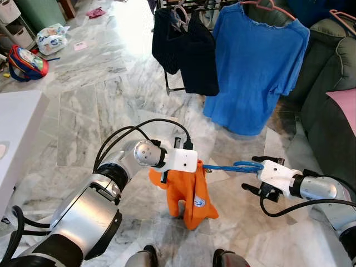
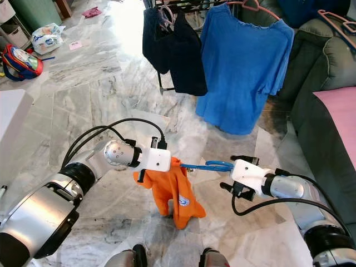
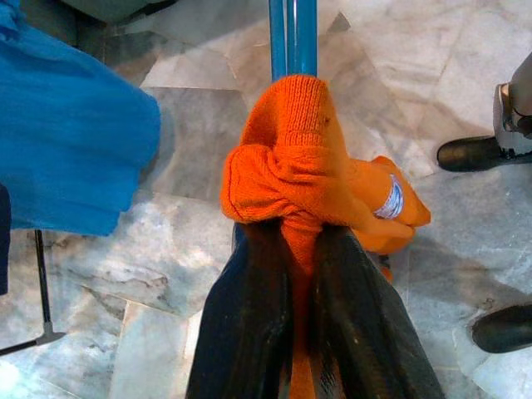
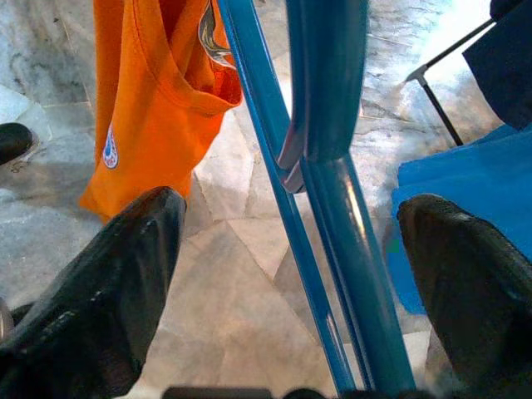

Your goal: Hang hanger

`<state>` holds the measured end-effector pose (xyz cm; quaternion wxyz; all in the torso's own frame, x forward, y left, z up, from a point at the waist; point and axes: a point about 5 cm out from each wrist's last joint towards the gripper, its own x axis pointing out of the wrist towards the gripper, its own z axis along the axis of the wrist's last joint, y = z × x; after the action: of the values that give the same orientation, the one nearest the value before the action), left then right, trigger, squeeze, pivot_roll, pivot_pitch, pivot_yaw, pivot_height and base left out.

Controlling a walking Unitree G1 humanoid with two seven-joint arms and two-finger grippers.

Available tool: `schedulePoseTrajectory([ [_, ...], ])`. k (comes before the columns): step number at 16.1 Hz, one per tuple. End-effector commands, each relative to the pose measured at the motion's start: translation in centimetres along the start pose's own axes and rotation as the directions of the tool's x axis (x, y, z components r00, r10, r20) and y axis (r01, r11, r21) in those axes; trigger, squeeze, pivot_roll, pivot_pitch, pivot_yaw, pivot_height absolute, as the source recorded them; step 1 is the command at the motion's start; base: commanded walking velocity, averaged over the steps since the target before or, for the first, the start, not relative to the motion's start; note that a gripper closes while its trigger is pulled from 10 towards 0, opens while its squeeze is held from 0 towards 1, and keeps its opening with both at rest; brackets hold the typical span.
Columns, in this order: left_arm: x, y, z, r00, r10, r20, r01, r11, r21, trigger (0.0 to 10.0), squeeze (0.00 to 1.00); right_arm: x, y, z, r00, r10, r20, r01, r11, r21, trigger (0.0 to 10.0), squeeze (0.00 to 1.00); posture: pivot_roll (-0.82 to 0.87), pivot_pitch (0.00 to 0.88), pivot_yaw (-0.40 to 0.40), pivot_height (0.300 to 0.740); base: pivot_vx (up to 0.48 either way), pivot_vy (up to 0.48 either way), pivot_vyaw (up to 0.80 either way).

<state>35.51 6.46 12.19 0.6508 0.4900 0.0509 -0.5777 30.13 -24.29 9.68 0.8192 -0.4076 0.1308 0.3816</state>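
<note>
The left gripper (image 3: 303, 249) is pinched tight on a bunched fold of the orange shirt (image 1: 186, 194), its 2 black fingers (image 3: 249, 332) pressed together around the knit, most likely to keep the cloth from sliding off the bar. From that grip the blue hanger (image 1: 231, 166) runs out toward 3 o'clock in the head views, lying nearly level, with the shirt drooping from its left end toward 6 o'clock above the marble floor (image 1: 100, 100).

The right gripper (image 4: 291, 249) sits at the hanger's far end, at 3 o'clock from the left one. Its fingers (image 4: 108, 283) stand wide apart on either side of the blue bars, which pass between them without visible contact with either pad; the opening looks like a stance for taking or steadying the hook end.

Beyond both arms, at 12 o'clock, stands the drying rack (image 1: 189, 6) carrying dark garments (image 1: 192, 50) and a blue T-shirt (image 1: 256, 61). The hanger is well short of that rail, so the hanging itself is not yet done. A grey sofa (image 1: 334, 72) lies at 2 o'clock.
</note>
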Motion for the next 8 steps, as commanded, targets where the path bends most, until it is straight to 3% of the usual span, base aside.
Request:
schedulePoseTrajectory([
  [1,0.0,-0.3,-0.3,1.000,0.000,0.000,0.000,1.000,-0.012,10.0,0.00,0.0,0.3,-0.1,1.000,0.008,-0.002,-0.008,1.000,0.000,10.0,0.96,-0.15,0.194,0.077,0.740,0.000,0.000,0.00],
  [2,0.0,-0.3,-0.3,1.000,0.000,0.000,0.000,1.000,-0.012,10.0,0.00,0.0,0.3,-0.1,1.000,0.008,-0.002,-0.008,1.000,0.000,10.0,0.96,-0.15,0.194,0.077,0.740,0.000,0.000,0.00],
  [3,-0.5,-1.5,-2.4,0.993,0.111,-0.035,-0.116,0.981,-0.157,10.0,0.00,-0.5,-0.5,-0.6,0.990,-0.142,-0.015,0.142,0.990,-0.019,10.0,1.00,-0.14,0.165,0.063,0.740,0.000,0.000,0.00],
  [4,-1.3,-2.8,-4.7,0.967,0.240,-0.085,-0.255,0.913,-0.319,10.0,0.00,-1.6,-1.6,-1.1,0.957,-0.288,-0.029,0.286,0.956,-0.065,10.0,1.00,-0.14,0.166,0.064,0.740,0.000,0.000,0.00],
  [5,-1.5,-3.1,-5.1,0.959,0.268,-0.090,-0.283,0.892,-0.353,10.0,0.00,-1.7,-1.8,-1.0,0.949,-0.314,-0.021,0.312,0.948,-0.068,10.0,0.62,-0.14,0.166,0.065,0.740,0.000,0.000,0.00],
  [6,-1.5,-3.1,-5.1,0.959,0.269,-0.086,-0.281,0.890,-0.358,10.0,0.00,-1.6,-1.6,-0.9,0.951,-0.310,-0.010,0.309,0.949,-0.061,10.0,0.16,-0.14,0.168,0.066,0.740,0.000,0.000,0.00],
  [7,-1.5,-3.1,-5.1,0.960,0.267,-0.085,-0.280,0.892,-0.355,10.0,0.00,-1.5,-1.6,-0.8,0.950,-0.312,-0.004,0.311,0.949,-0.051,10.0,0.40,-0.14,0.169,0.065,0.740,0.000,0.000,0.00],
  [8,-1.5,-3.1,-5.2,0.958,0.271,-0.092,-0.286,0.887,-0.363,10.0,0.00,-1.4,-1.6,-0.8,0.948,-0.319,0.000,0.319,0.947,-0.037,10.0,1.00,-0.14,0.170,0.065,0.740,0.000,0.000,0.00],
])
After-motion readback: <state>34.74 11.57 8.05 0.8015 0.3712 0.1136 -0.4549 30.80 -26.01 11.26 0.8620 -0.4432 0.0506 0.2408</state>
